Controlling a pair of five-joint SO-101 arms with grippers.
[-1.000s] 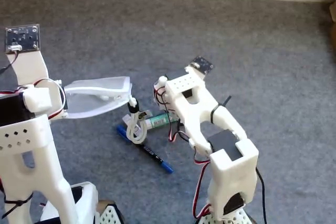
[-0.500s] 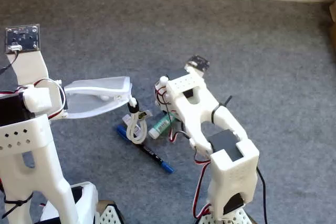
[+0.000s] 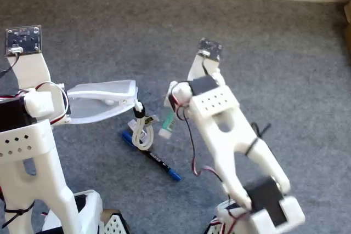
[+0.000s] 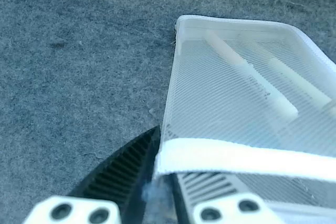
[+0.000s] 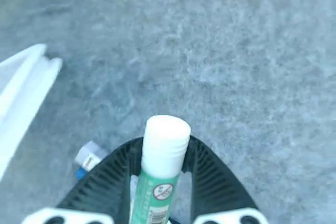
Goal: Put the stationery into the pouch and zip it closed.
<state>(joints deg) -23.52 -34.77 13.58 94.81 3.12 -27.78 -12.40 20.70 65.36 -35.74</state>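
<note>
A translucent white pouch (image 3: 103, 101) hangs level above the carpet, with my left gripper (image 4: 157, 178) shut on its edge; two pale sticks show through its mesh wall (image 4: 247, 93). My right gripper (image 5: 164, 156) is shut on a green glue stick (image 5: 161, 166) with a white cap. In the high view the glue stick (image 3: 168, 123) hangs tilted, just right of the pouch's open end. A blue pen (image 3: 151, 157) lies on the carpet below, crossed by a white looped cord (image 3: 143, 131) hanging from the pouch's corner.
Grey carpet (image 3: 285, 53) stretches free to the back and right. A small pale item (image 5: 89, 157) lies on the carpet near the pen. The pouch's edge (image 5: 21, 90) shows in the right wrist view. The arm bases stand at the front edge.
The right arm has risen with the glue stick, lifting it off the carpet and turning it from lying flat to a slant. The left arm and pouch have not moved.
</note>
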